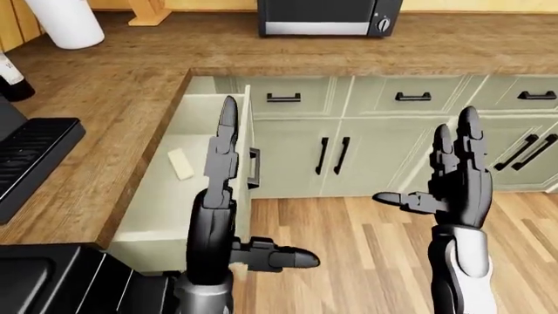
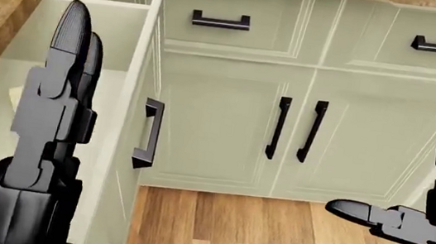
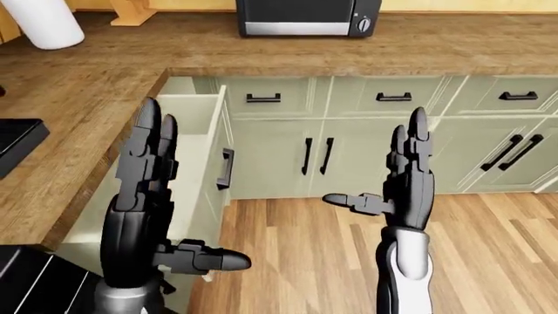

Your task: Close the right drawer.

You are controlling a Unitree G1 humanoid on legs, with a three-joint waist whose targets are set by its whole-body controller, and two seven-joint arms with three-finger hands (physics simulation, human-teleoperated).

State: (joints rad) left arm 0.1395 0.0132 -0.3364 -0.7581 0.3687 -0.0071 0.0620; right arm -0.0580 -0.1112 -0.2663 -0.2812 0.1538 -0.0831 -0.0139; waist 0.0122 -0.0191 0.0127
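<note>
Standing pulled far out from under the wooden countertop, the drawer has its front panel and black handle just right of the raised left hand, whose fingers are stretched straight up and spread, holding nothing. Well off to the right, the right hand is likewise flat and empty, thumb jutting left, with the closed cabinet doors beyond it. To shut it cleanly, I judge a flat palm should meet the panel near the handle and push straight along the drawer's travel, keeping fingers clear of the pale bar lying inside.
</note>
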